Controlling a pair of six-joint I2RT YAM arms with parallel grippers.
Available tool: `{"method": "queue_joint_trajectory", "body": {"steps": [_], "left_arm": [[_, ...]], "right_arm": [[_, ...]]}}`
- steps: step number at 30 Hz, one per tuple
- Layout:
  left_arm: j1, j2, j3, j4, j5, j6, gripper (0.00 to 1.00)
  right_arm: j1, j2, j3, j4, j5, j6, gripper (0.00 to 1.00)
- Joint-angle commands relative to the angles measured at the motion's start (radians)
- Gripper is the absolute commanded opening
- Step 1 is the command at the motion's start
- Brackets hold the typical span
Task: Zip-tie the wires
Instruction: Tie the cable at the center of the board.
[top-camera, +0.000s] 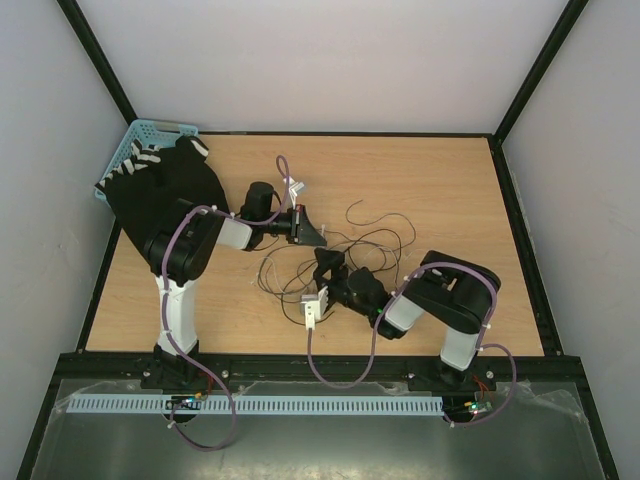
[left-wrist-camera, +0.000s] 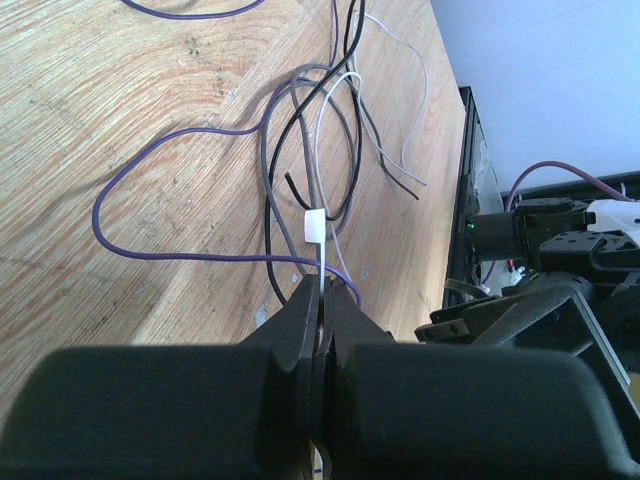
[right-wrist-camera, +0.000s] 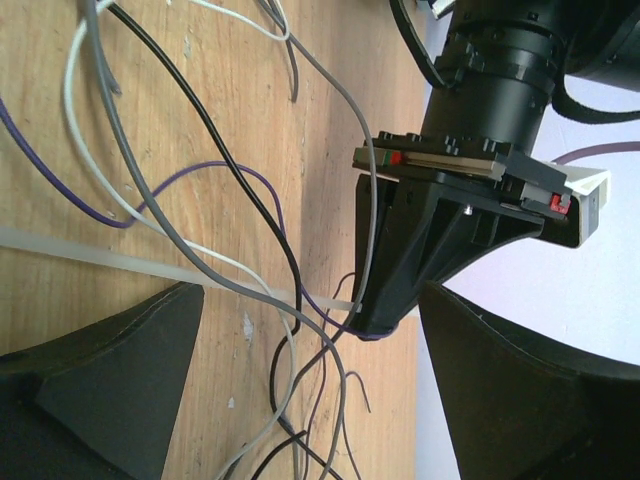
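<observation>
The left hand (left-wrist-camera: 323, 290) is shut tight on the zip tie (left-wrist-camera: 315, 227), pinching the white strip just below its small square head. The right hand (right-wrist-camera: 310, 295) stands wide and holds nothing. Both meet near the middle of the surface (top-camera: 440, 180), a little toward its near edge, with the right hand on the near side and the left hand (top-camera: 312, 235) just beyond it.

The relation that matters is how the strip lies to the wide hand. In the right wrist view the pale strip (right-wrist-camera: 120, 260) runs out from the left hand's tips and crosses just ahead of the right fingers, its long axis across the gap between them. The right hand is therefore the nearer one to the free length, and it would probably have to come forward to close on it.

The zip tie is thin, flat and milky. The wires (left-wrist-camera: 310, 140) are fine strands of black, grey, white and purple, curling loosely on the wood around the head. Whether the strip already goes round them I cannot tell
</observation>
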Motion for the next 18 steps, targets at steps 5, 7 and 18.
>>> {"method": "queue_joint_trajectory", "body": {"steps": [5, 7, 18], "left_arm": [[-0.005, 0.004, 0.021, 0.007, 0.022, 0.001, 0.00], [-0.005, 0.005, 0.022, 0.008, 0.022, 0.001, 0.00], [-0.003, 0.008, 0.023, 0.008, 0.022, 0.004, 0.00]], "right_arm": [[0.039, 0.003, -0.026, 0.031, 0.004, 0.038, 1.00], [0.045, 0.010, -0.027, 0.027, 0.010, 0.038, 1.00], [0.076, 0.023, -0.035, 0.030, 0.028, 0.065, 0.94]]}}
